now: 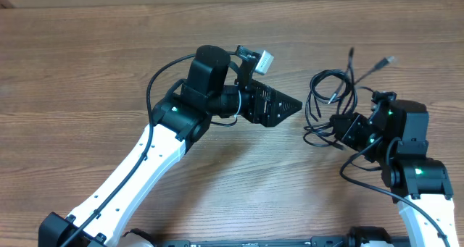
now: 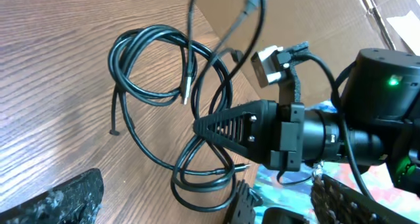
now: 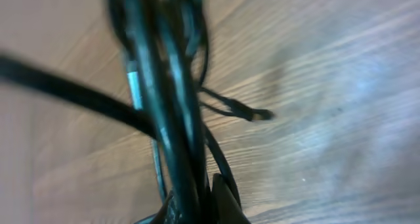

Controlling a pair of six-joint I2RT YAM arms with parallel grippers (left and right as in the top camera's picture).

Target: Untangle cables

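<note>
Likely light, limp and a little springy, the tangled cables [image 1: 333,95] loop out beyond the right gripper [image 2: 203,127], which is clamped on their crossing, so the left gripper [image 1: 297,104], spread wide near it, would best pinch a free plug end [image 1: 389,59].

Left arm [image 1: 145,160]: white links, black joints, black wiring [image 1: 149,95] looped alongside. Right arm [image 1: 409,131]: same white-and-black build, green lights [image 1: 419,171] glowing. Right fingers [image 2: 226,127]: black, ribbed, wedge-shaped.
</note>
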